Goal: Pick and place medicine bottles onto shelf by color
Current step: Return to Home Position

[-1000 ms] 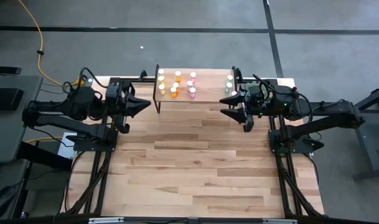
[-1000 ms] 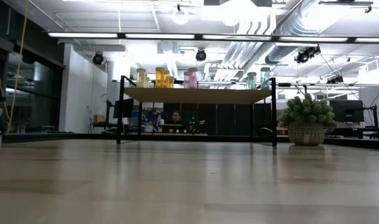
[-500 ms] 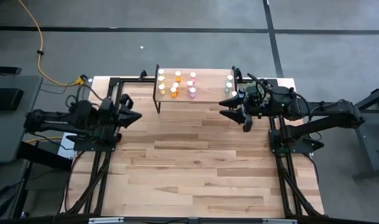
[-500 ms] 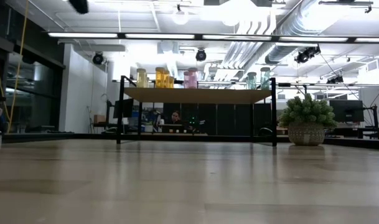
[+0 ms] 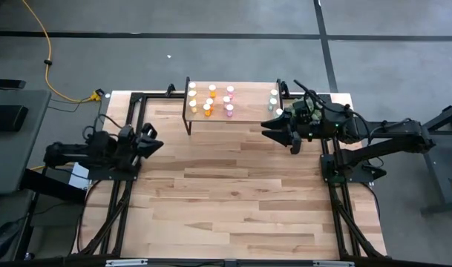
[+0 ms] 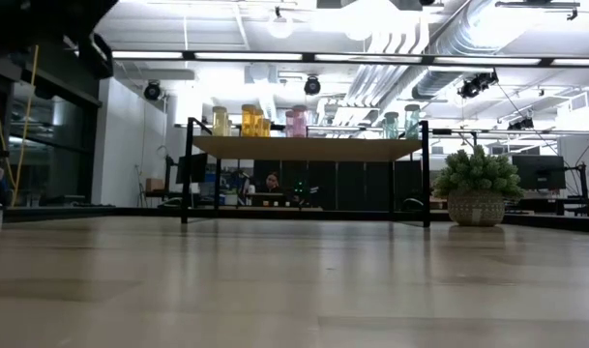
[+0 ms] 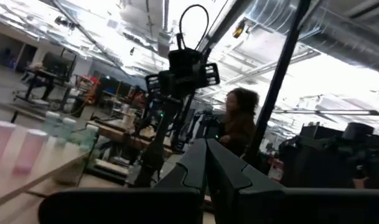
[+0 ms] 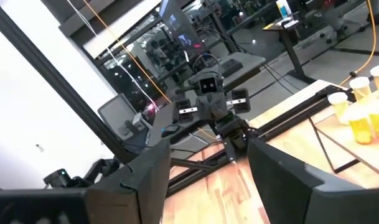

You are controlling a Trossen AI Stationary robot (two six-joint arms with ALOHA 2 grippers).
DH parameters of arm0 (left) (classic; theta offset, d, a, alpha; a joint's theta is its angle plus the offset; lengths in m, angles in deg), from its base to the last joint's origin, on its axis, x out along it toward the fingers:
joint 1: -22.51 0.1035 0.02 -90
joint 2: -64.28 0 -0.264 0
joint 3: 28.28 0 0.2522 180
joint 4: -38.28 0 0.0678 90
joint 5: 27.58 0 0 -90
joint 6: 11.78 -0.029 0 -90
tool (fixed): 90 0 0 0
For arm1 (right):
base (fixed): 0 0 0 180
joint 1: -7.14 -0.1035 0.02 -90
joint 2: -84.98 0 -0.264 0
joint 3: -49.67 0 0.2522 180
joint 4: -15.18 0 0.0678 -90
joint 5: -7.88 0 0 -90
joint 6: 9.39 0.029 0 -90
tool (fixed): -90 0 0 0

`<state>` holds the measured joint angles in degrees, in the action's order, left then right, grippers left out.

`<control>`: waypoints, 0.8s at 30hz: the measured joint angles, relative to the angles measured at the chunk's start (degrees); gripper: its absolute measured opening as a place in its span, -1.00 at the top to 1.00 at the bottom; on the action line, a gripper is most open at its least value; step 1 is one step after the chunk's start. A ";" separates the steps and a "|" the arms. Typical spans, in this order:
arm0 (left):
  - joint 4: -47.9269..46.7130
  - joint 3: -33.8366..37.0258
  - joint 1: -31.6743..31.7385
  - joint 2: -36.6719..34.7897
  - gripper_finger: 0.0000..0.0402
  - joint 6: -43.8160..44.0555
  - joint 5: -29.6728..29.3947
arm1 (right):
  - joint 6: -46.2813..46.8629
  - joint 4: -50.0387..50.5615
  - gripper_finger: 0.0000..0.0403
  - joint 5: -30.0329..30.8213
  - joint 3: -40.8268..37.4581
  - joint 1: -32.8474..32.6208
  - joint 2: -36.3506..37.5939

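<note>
High view: medicine bottles [image 5: 208,108] stand colour-grouped on the shelf [image 5: 249,104] at upper centre, so the left gripper [image 5: 156,142], pinched shut and empty at mid-left, and the right gripper [image 5: 269,128], half open and empty beside the shelf's right end, should retreat without brushing it.

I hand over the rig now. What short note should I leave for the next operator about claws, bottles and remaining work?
Left claw: shut, empty, at the table's left side, away from the shelf.
Right claw: open, empty, close to the shelf's right end.
Medicine bottles: all on the shelf in colour groups, yellow, orange, pink, teal.
Done: sorting looks complete; no bottle shows on the tabletop.
Left: probably only parking the right arm.
</note>
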<state>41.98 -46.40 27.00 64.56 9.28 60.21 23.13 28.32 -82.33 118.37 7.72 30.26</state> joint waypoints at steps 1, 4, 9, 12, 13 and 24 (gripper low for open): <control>0.76 0.56 0.01 0.17 1.00 -0.04 -0.50 | -0.35 0.25 -0.02 0.01 0.00 0.00 0.00; 1.47 3.48 0.32 -0.09 1.00 -0.28 -4.48 | 0.44 1.23 -0.02 0.00 0.00 0.00 -0.01; -4.70 3.65 2.06 -0.09 1.00 -1.71 -2.18 | 3.09 3.05 -0.02 0.00 0.00 0.00 -0.02; -8.40 3.67 3.18 -0.11 1.00 -1.75 1.53 | 3.62 3.04 -0.02 -0.51 0.00 0.00 -0.02; -10.08 3.65 3.63 -0.11 1.00 -1.78 1.90 | 3.60 3.04 -0.02 -0.63 0.00 0.00 -0.02; -17.15 3.69 6.01 0.00 1.00 -0.60 2.76 | 3.24 3.27 -0.02 -3.30 0.00 0.00 0.45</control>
<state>24.83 -42.71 33.01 64.55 8.68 62.97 26.37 31.60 -85.63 118.37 7.72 30.71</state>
